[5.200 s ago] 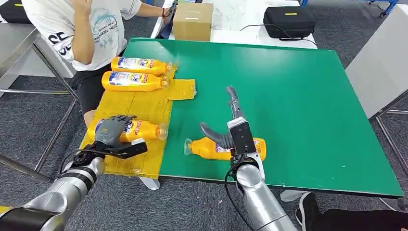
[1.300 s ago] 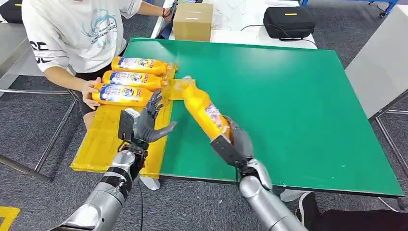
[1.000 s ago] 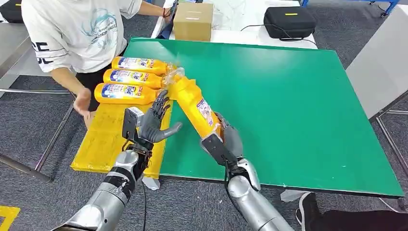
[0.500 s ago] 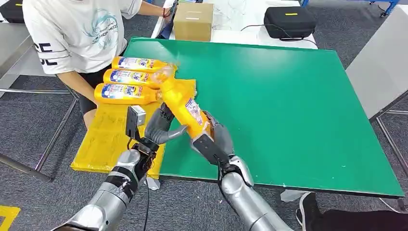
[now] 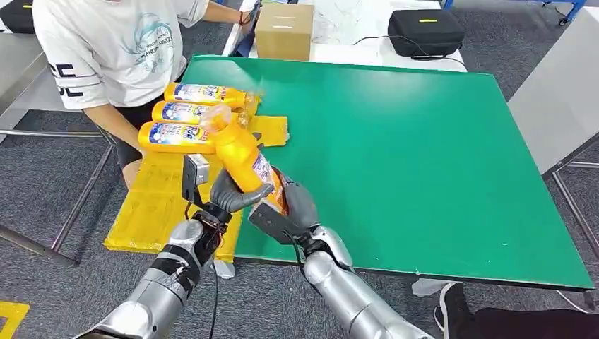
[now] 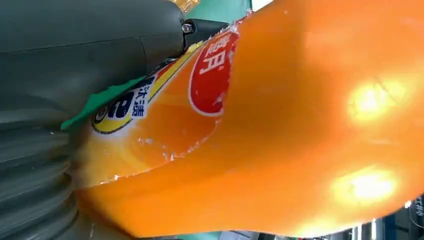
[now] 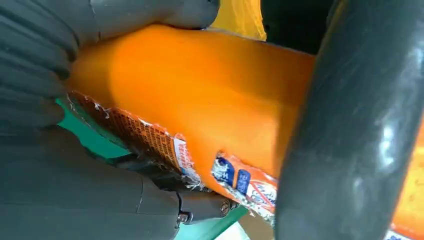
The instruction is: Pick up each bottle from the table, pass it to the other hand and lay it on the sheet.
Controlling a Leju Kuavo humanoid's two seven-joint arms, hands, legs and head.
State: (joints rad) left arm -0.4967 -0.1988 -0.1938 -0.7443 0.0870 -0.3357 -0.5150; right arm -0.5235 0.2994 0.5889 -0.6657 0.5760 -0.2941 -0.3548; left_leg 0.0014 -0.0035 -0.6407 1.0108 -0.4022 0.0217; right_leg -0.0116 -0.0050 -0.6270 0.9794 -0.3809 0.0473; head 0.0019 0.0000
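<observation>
An orange bottle (image 5: 244,159) is held in the air above the near left edge of the green table (image 5: 424,155), tilted with its neck pointing toward 11 o'clock and its base toward 5 o'clock. Both robot hands grasp it at once. The right hand (image 5: 289,208) wraps the base end from the 4 o'clock side. The left hand (image 5: 229,194) closes on the lower body from the 8 o'clock side, its thumb lying across the bottle's front. In the left wrist view the bottle (image 6: 280,130) presses right against the hand's ribbed cover (image 6: 30,165), its torn label showing.

At 10 o'clock from the held bottle, three more bottles (image 5: 180,113) lie side by side on the far end of a yellow sheet (image 5: 152,208), their necks toward the green table. A person (image 5: 106,49) in a white T-shirt sits behind them at the table's far left corner. At the far edge, a cardboard box (image 5: 284,30) stands at 12 o'clock and a black case (image 5: 424,30) at 1 o'clock.
</observation>
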